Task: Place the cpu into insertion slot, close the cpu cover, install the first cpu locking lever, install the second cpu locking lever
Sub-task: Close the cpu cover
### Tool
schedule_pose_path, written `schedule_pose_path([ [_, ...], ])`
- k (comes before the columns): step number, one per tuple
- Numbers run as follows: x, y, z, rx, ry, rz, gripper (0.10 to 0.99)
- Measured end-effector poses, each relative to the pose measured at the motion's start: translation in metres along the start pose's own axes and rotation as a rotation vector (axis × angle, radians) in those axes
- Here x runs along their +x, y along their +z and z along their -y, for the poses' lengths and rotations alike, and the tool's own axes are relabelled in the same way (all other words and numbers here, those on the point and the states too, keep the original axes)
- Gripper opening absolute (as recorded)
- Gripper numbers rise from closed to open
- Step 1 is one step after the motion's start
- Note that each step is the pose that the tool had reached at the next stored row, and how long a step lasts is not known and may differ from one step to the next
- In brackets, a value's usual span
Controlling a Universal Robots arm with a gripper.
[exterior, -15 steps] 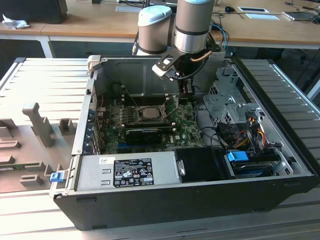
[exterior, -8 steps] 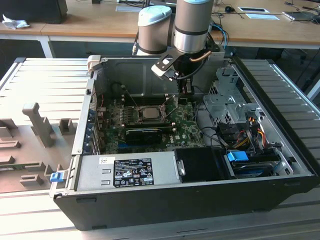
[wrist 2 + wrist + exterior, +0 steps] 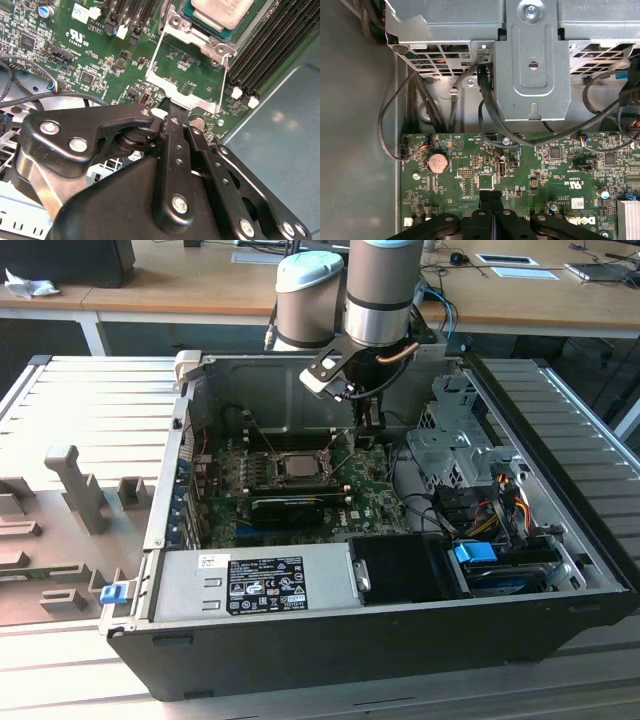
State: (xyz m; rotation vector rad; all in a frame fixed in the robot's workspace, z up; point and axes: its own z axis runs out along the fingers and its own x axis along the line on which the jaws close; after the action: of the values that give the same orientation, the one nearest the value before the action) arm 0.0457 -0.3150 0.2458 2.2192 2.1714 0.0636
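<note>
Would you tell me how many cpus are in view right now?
1. The cpu sits in the slot on the green board, the cover tilted up beside it. Another could be hidden behind the pincer.

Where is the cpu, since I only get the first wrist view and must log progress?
Observer: In the second wrist view the cpu lies in the insertion slot, silver top up.
Operator: Is the cover shut over it?
Observer: No. The cpu cover stands raised, clear of the chip.
Operator: And where is the arm working?
Observer: The gripper is at the cover's free edge; it is not pinching that edge.
</note>
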Motion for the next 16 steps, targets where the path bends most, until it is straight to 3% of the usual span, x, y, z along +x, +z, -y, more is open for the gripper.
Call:
schedule_pose_path([
  [16,-0.0001,-0.0002,0.0044,0.000,0.000,0.0000,0.106],
])
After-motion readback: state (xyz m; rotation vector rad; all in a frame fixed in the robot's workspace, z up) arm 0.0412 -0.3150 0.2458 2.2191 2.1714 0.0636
